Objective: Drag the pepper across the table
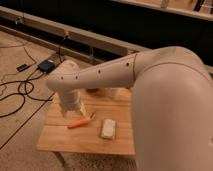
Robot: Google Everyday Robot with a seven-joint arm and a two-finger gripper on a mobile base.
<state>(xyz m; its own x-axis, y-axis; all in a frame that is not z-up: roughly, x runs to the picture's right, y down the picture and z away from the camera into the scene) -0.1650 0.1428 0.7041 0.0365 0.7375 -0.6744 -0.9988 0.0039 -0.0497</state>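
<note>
The orange pepper (80, 122) lies on the light wooden table (65, 142), left of centre, its darker stem tip pointing right. My gripper (75, 109) hangs from the white arm above the table. I cannot tell whether it touches the pepper. A white rectangular block (108, 128) lies on the table just right of the pepper.
Small objects (102, 92) stand at the table's far edge, partly hidden by my arm. Black cables (15, 92) and a dark box (46, 65) lie on the floor to the left. A dark wall with a rail (90, 40) runs behind.
</note>
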